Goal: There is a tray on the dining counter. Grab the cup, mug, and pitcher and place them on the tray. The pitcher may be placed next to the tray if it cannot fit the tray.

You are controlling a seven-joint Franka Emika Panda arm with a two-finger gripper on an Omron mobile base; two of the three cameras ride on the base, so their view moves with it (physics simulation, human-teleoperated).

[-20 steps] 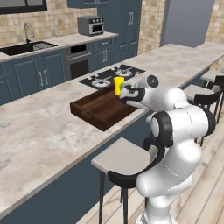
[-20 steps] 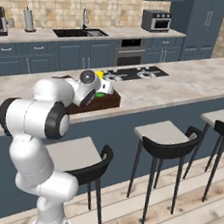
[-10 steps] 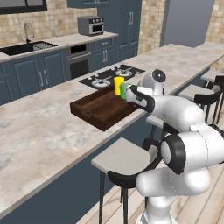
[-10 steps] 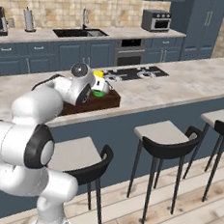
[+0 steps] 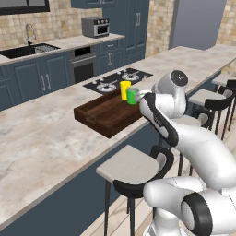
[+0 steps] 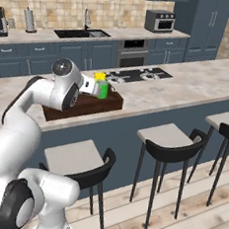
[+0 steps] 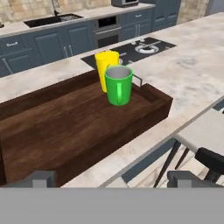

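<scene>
The dark brown tray (image 7: 65, 131) lies on the beige dining counter (image 7: 192, 74). At its far right corner stands the green mug (image 7: 118, 85), upright, with the yellow cup (image 7: 105, 65) right behind it and touching or nearly touching. My gripper (image 7: 111, 179) hovers over the tray's near edge, back from the mug, open, with nothing between its fingertips (image 7: 41, 177). From the sides, mug (image 5: 132, 96) and cup (image 5: 125, 90) sit in the tray (image 5: 108, 113), and the gripper (image 6: 93, 87) is just beside the mug (image 6: 103, 90). The pitcher is out of view.
A black stovetop (image 5: 117, 80) lies on the counter just behind the tray. Bar stools (image 6: 168, 139) line the counter's near side. A sink (image 6: 79, 33) and a microwave (image 6: 160, 20) sit on the back counter.
The hand has drawn back a little from the green mug toward the counter's near edge, and the arm's elbow has swung round. Mug and cup stay put in the tray; the jaws stay open.
</scene>
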